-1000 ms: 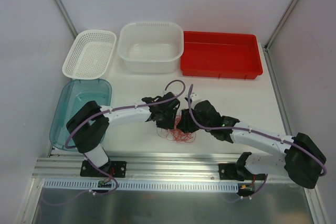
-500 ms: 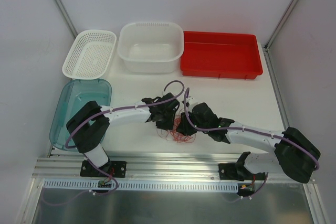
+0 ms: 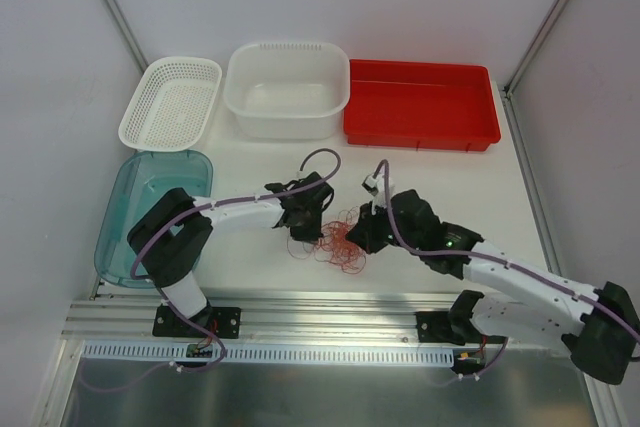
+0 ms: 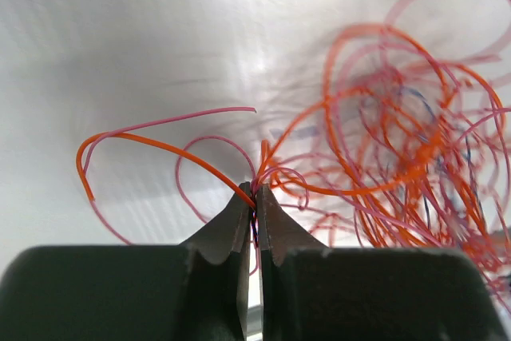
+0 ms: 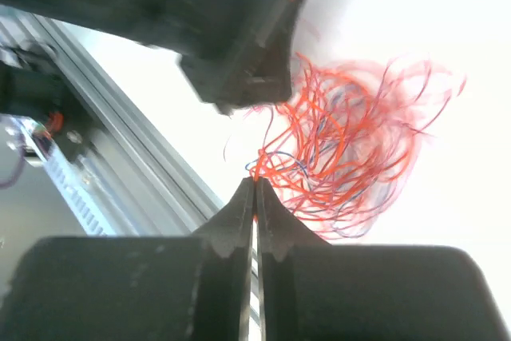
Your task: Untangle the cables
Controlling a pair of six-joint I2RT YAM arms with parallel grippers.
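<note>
The cables (image 3: 338,237) are a tangle of thin red-orange, pink and dark wires in curly loops between the two grippers, near the table's front. My left gripper (image 3: 308,219) is shut on strands at the tangle's left side; in the left wrist view the cables (image 4: 383,149) fan out to the right from the closed tips (image 4: 255,191). My right gripper (image 3: 362,235) is shut on strands at the tangle's right side; in the right wrist view the cables (image 5: 351,141) spread beyond the closed tips (image 5: 255,183), with the left gripper's dark body (image 5: 239,45) above them.
At the back stand a white mesh basket (image 3: 170,102), a white tub (image 3: 288,88) and a red tray (image 3: 421,103). A clear blue bin (image 3: 152,209) lies at the left. The metal rail (image 3: 330,312) runs along the table's front edge.
The two grippers have drawn apart, the right one moving up. The tangle still lies bunched on the table between them.
</note>
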